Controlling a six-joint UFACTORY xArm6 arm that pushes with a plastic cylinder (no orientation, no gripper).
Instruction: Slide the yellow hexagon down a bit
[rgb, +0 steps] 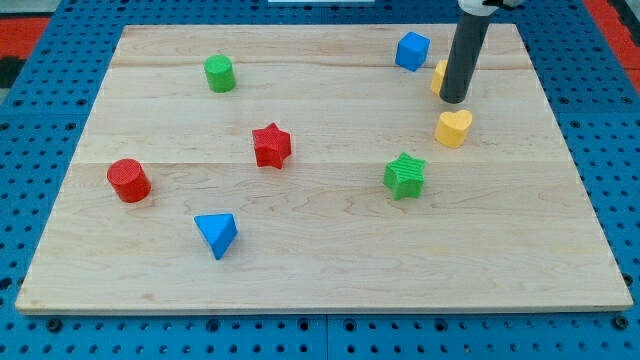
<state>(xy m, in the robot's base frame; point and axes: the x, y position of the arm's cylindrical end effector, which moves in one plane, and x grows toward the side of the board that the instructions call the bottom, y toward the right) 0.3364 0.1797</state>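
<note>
Eight blocks sit on the board (330, 250); the yellow hexagon (439, 76), upper right, is mostly hidden behind our rod; our tip (455, 101) has no jaws and holds nothing, resting just beside the hexagon's lower right, above the yellow heart (453, 128); we judge positioning unfinished; next we must get above the hexagon, then push toward the frame's bottom, avoiding the heart.

I see wooden board (330, 270) | blue cube (412, 51) top right | green cylinder (219, 73) top left | red star (271, 145) centre | yellow heart (453, 128) right | green star (405, 175) | red cylinder (129, 180) left | blue triangle (217, 234) bottom left
</note>
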